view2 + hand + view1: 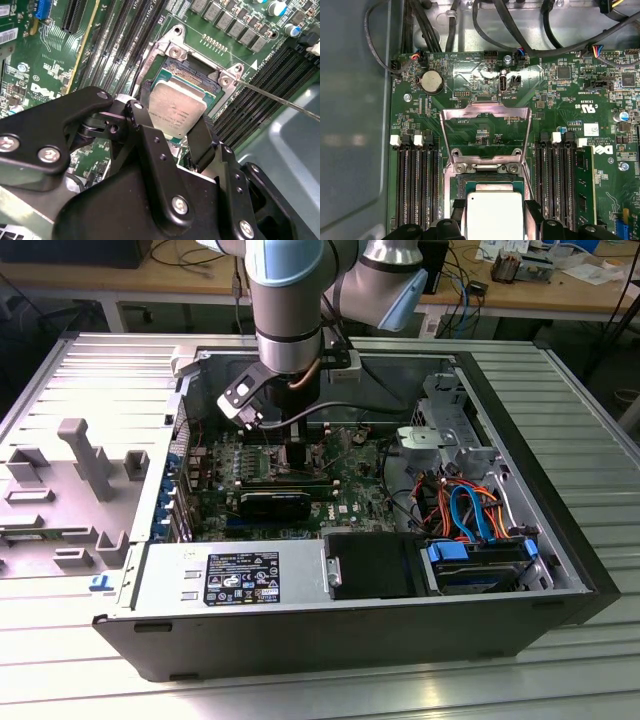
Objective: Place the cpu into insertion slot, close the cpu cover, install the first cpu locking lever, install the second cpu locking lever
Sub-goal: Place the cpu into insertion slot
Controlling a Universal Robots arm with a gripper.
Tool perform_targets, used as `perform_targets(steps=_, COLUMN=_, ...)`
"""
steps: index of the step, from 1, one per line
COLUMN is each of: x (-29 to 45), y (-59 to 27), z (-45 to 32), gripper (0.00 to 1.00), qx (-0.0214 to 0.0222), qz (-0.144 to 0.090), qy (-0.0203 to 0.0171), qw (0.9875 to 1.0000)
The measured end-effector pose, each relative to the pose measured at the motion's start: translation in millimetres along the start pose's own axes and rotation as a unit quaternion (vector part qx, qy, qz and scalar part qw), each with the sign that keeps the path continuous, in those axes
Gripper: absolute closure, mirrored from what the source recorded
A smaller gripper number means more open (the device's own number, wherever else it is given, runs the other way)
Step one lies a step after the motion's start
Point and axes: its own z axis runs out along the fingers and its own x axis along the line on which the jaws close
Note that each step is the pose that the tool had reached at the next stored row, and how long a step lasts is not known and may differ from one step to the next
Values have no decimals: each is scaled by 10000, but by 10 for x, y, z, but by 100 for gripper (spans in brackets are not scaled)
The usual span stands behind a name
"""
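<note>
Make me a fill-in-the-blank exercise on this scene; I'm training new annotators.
The gripper holds the ____ between its fingers.
The cpu cover is swung ____, leaving the socket uncovered.
The motherboard lies inside an open computer ____.
Missing words: cpu; open; case.

cpu (176, 107): silvery metal top, smooth, matt.
cover (485, 120): thin bare metal, faintly shiny.
gripper (172, 125): black, smooth, satin finish.
board (560, 100): green, slightly glossy surface.
</note>
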Motion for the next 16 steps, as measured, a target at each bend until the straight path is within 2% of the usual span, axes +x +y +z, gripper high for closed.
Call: perform_targets(steps=16, x=0, y=-1, z=13, gripper=45, qx=0, qz=0, qy=-4, qw=10000)
